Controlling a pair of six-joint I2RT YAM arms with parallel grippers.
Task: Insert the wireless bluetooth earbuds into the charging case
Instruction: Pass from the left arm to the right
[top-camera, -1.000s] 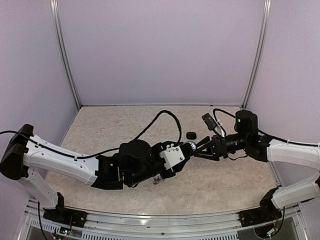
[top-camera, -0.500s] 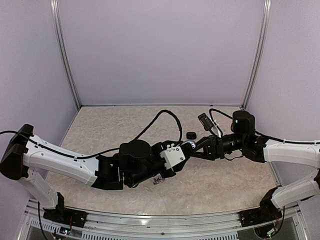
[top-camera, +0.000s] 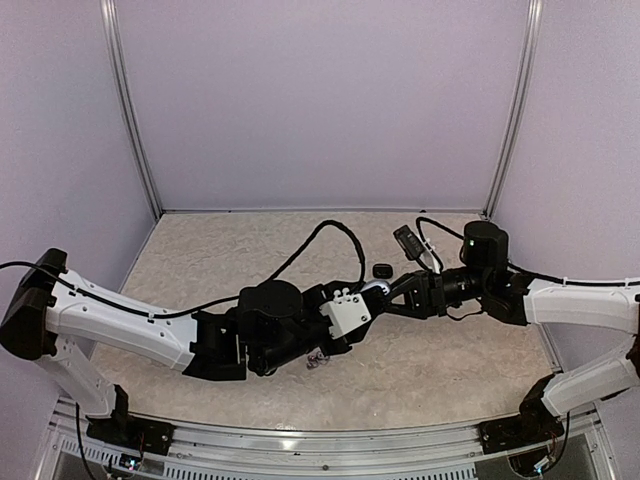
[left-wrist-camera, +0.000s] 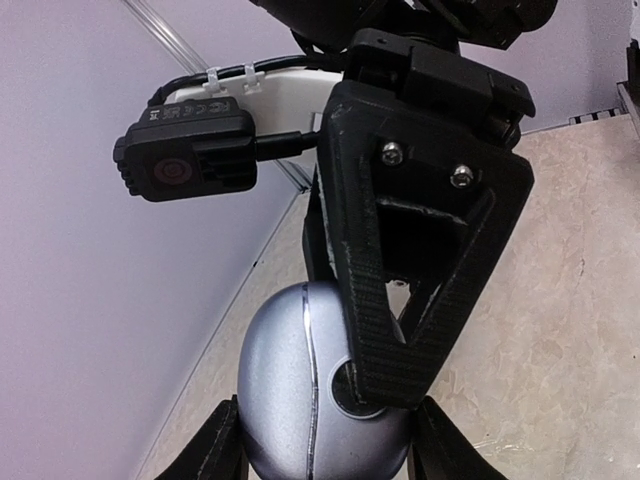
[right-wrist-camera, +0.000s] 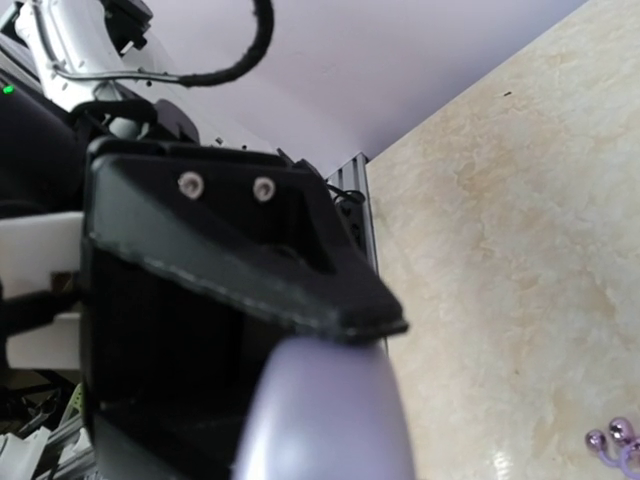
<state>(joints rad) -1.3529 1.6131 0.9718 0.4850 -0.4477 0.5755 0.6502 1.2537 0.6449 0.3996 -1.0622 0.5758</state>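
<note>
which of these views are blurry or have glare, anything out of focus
Top external: sharp and evenly lit, with only soft shadows. Left wrist: mostly crisp, with a thin bright highlight down the charging case. Right wrist: the case fills the bottom edge as an out-of-focus lavender blur. The table behind is clearer and has a small glare spot near the earbuds.

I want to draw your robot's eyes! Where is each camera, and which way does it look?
Top: above, behind the arms, facing down at the table; both arms show, meeting at the case.
Left wrist: on the left arm, facing the right arm; left end effector holds the case, a finger of the right end effector across it.
Right wrist: on the right arm, facing the left arm; a black finger, case and buds show.
Shared: all three show the case.
</note>
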